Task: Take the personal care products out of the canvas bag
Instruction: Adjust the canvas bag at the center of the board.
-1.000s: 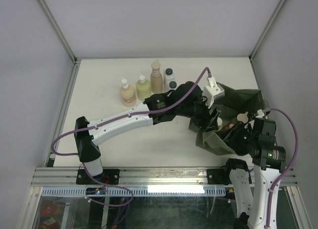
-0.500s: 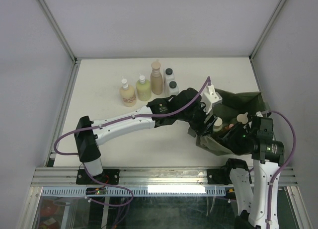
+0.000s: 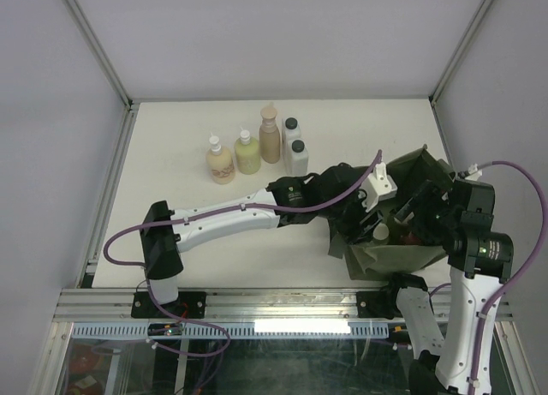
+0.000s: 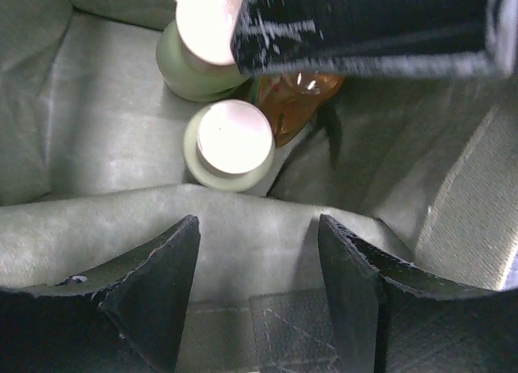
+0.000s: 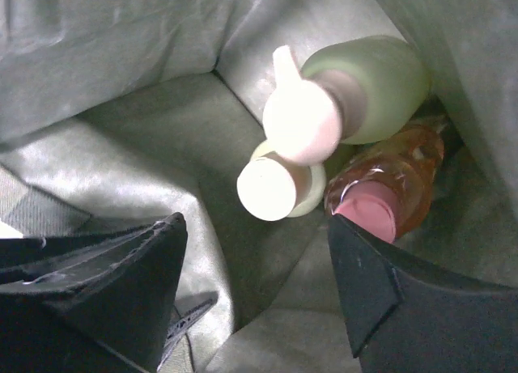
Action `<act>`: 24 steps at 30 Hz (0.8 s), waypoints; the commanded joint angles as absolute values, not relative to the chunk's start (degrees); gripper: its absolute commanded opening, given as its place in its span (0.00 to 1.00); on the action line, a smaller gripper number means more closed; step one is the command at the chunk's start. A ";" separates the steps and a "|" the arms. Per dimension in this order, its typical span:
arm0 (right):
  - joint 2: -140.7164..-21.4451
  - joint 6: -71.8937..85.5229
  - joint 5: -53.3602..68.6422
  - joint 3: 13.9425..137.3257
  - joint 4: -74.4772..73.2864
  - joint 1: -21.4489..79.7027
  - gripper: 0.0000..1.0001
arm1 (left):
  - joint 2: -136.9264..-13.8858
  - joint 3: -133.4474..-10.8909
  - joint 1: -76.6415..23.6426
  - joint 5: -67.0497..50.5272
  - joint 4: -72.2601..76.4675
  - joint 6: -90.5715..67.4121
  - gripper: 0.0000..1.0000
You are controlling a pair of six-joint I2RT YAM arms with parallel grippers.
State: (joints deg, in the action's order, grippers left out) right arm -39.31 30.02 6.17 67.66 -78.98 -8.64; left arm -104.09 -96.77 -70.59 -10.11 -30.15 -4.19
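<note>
White tabletop, five bottles standing at back, canvas bag holding three more, both jaws open above them.

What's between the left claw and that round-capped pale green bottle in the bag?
In the left wrist view, a fold of the canvas bag crosses between the left claw and the bottle.
</note>
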 commanded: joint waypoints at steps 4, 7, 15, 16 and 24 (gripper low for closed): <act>-42.97 27.57 11.57 71.03 -70.32 -8.58 0.76 | -107.03 -109.91 -70.76 -5.75 -36.75 -0.93 0.70; -45.49 23.61 13.66 75.60 -72.55 -8.61 0.76 | -108.13 -117.63 -70.69 -5.16 -40.36 -1.11 0.75; -42.38 17.79 14.58 78.81 -78.47 -8.44 0.77 | -102.29 -120.10 -68.85 0.70 -41.30 -8.38 0.99; -41.85 17.99 15.43 79.07 -78.18 -8.50 0.77 | -101.25 -119.35 -68.28 1.92 -41.81 -9.98 0.99; -41.65 18.42 20.65 83.84 -78.20 -8.43 0.77 | -93.54 -103.74 -63.21 1.02 -42.18 -26.04 0.99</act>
